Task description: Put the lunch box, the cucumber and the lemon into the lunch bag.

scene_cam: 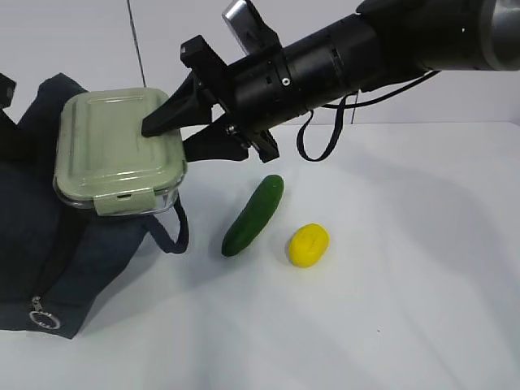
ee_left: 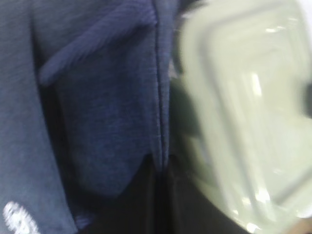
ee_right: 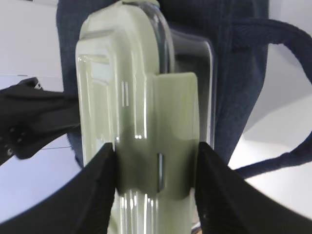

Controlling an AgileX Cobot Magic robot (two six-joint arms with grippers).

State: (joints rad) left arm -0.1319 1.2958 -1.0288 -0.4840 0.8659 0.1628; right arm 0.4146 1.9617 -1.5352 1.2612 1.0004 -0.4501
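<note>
white table [scene_cam: 390, 325] | right claw [scene_cam: 166, 134] clamped on 1 lunch box [scene_cam: 114, 146] | left claw together | 1 cucumber [scene_cam: 253, 214] | 1 lemon [scene_cam: 308, 244] | 1 lunch bag [scene_cam: 49, 260]

The lunch box [scene_cam: 118, 150], clear glass under a sage-green clip lid, is clamped between the fingers of the right pincer [scene_cam: 166, 130], tilted over the dark navy lunch bag [scene_cam: 57, 260]. Below the pincer, on the table, the dark green cucumber [scene_cam: 253, 215] is laid aslant, with the yellow lemon [scene_cam: 309, 244] just beside it.

Lab-like robot test bench: bare white tabletop [scene_cam: 406, 309], plain white wall [scene_cam: 73, 41].
</note>
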